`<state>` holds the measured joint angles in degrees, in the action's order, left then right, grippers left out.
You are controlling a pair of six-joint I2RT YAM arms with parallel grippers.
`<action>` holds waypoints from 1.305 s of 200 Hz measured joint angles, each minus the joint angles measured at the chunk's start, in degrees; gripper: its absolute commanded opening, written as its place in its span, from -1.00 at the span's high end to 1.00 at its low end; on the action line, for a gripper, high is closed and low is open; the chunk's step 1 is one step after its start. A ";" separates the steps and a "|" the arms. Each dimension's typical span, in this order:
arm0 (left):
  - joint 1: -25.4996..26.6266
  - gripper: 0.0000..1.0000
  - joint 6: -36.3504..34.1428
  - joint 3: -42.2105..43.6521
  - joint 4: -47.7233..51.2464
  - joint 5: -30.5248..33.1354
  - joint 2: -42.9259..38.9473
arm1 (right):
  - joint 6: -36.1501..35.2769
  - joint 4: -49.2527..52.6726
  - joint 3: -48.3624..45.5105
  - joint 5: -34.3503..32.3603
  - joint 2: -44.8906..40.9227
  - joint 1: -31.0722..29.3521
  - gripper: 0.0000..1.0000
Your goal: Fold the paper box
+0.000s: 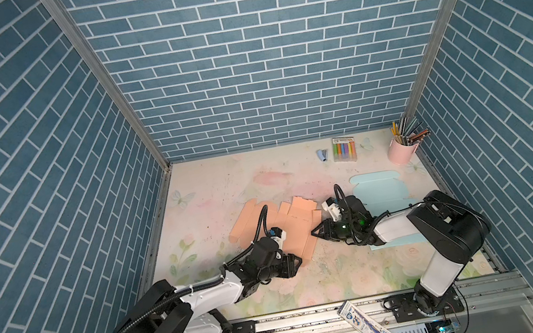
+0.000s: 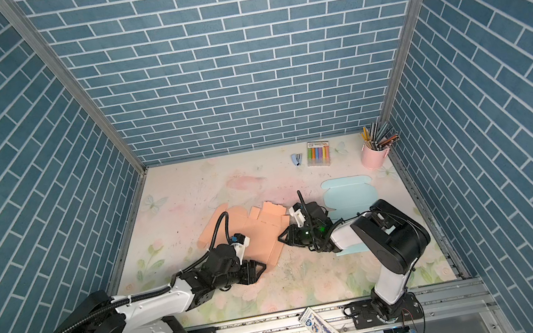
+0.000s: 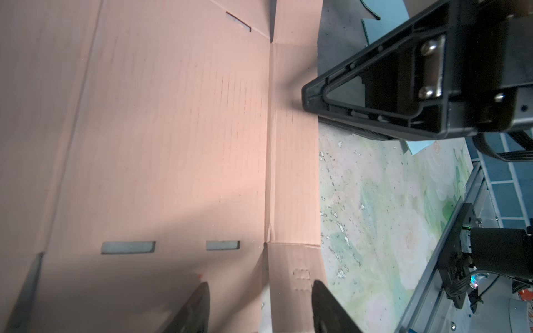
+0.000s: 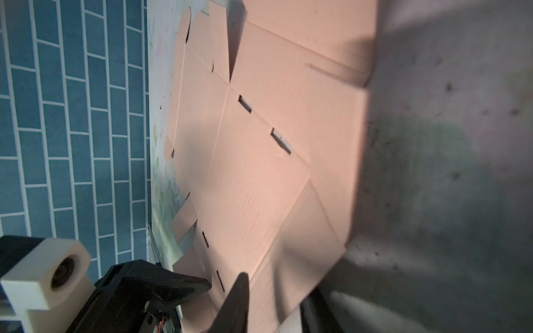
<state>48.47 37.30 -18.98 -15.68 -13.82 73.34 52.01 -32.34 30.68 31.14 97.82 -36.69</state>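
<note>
The paper box (image 1: 290, 229) (image 2: 261, 234) is a flat peach cardboard blank with slots and flaps, lying mid-table. My left gripper (image 1: 297, 261) (image 2: 263, 267) hovers low at its near edge. In the left wrist view this gripper (image 3: 259, 305) is open and straddles a narrow corner flap of the blank (image 3: 173, 144) without pinching it. My right gripper (image 1: 314, 232) (image 2: 280, 238) is at the blank's right edge. In the right wrist view its jaws (image 4: 277, 299) are closing on the side flap of the blank (image 4: 259, 144), one finger above the card and one below.
A light blue flat blank (image 1: 381, 192) lies under the right arm. A pink cup of pencils (image 1: 401, 150), a marker pack (image 1: 343, 149) and a small blue stapler (image 1: 321, 155) stand at the back right. A tube (image 1: 373, 329) lies across the front rail.
</note>
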 measured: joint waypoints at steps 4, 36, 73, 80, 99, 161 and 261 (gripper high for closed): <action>0.00 -0.14 0.02 -0.07 0.02 -0.02 0.00 | 0.33 -0.20 0.00 -0.02 0.24 0.00 0.65; 0.07 -0.14 -0.02 -0.70 1.22 0.26 -1.31 | 0.09 0.48 1.55 0.20 1.53 0.00 0.80; -0.20 -0.14 -0.20 -0.70 2.91 0.94 -6.67 | -2.43 4.94 5.03 0.61 1.40 1.79 0.90; -0.68 -0.14 -0.17 -0.70 2.91 0.61 -7.67 | -3.74 6.71 6.03 0.96 1.40 2.64 0.90; -3.17 -0.14 -0.20 -0.46 2.54 -0.55 -9.66 | -9.46 14.84 11.96 1.70 2.56 5.03 0.87; -11.26 -0.14 -1.99 -0.24 2.51 -1.57 -11.15 | -26.08 34.25 28.96 -0.98 10.71 8.04 0.36; -12.94 -0.14 -3.69 0.04 2.51 -1.88 -9.68 | -15.72 22.53 13.53 -1.40 1.18 6.08 0.02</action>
<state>35.53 33.61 -18.94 -13.17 -15.70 63.66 36.29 -9.80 44.21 29.74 99.00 -30.61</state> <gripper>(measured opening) 0.570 0.491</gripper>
